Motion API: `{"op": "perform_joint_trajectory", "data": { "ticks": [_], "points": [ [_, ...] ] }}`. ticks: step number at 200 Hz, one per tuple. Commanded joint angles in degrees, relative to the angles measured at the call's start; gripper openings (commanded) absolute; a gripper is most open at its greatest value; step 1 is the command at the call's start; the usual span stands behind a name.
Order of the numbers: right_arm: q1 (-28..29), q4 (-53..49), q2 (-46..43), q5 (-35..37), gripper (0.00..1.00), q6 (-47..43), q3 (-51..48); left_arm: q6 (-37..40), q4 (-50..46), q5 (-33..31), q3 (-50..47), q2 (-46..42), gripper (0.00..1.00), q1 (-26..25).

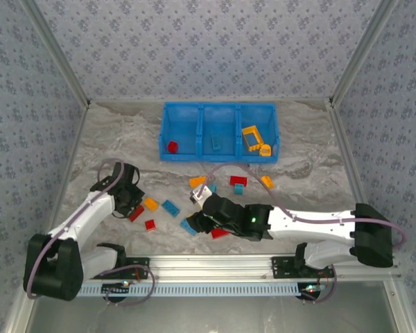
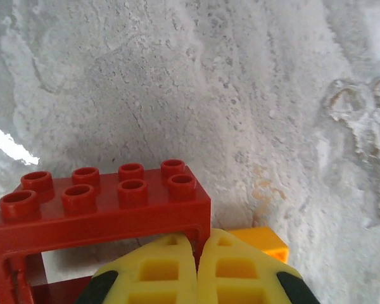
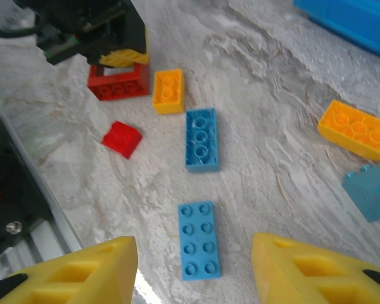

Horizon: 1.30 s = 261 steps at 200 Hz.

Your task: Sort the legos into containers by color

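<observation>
Left wrist: my left fingers [image 2: 145,272] meet beside a red frame [image 2: 101,212]; right wrist: my right fingers [image 3: 304,272] spread above a blue brick [image 3: 198,239].

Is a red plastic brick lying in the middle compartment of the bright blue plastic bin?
No, the bin holds one red plastic brick, in its left compartment.

Red frame brick [image 2: 101,209] — lower right hidden behind left pincer [image 2: 197,244].
</observation>
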Motion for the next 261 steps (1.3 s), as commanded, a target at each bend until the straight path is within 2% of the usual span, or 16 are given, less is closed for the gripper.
{"op": "perform_joint_trajectory", "data": {
  "ticks": [1, 28, 44, 60, 121, 146, 178, 204, 238, 261],
  "points": [
    [0.7, 6.4, -4.3, 0.3, 0.54, -3.7, -0.2, -3.5, -4.4, 0.7, 5.7, -5.0, 0.00, -2.2],
    [0.8, 13.5, -7.0, 4.3, 0.56, -9.3, -1.4, -7.1, -5.7, -1.7, 15.9, -3.3, 0.00, -9.2],
    [0.4, 15.6, -6.9, 8.8, 0.57, -13.4, -0.2, -7.9, -4.6, -2.1, 22.8, 2.2, 0.00, -12.3],
    [-1.0, 14.5, -6.1, 12.4, 0.57, -14.9, 3.0, -8.4, -2.8, -1.1, 29.7, 9.1, 0.00, -13.2],
    [-9.2, 19.8, -1.3, 14.2, 0.59, -16.8, 7.5, -15.2, 10.7, -1.5, 50.2, 33.4, 0.00, -13.5],
    [-11.6, 19.3, 2.1, 19.3, 0.60, -18.1, 10.2, -19.4, 14.4, -2.1, 54.5, 40.9, 0.00, -12.7],
    [-13.8, 16.2, 6.4, 22.1, 0.61, -19.8, 15.4, -23.8, 18.8, -0.4, 59.3, 48.9, 0.00, -11.4],
    [-13.3, 15.0, 10.2, 21.6, 0.61, -24.1, 19.4, -25.8, 20.6, 2.0, 63.3, 54.2, 0.00, -10.4],
    [-9.9, 14.1, 13.7, 22.3, 0.60, -31.4, 24.5, -26.4, 21.4, 3.3, 67.2, 59.1, 0.00, -9.3],
    [-8.0, 13.7, 14.4, 23.3, 0.60, -32.9, 25.6, -26.0, 22.1, 4.5, 70.3, 62.2, 0.00, -9.1]
  ]
}}
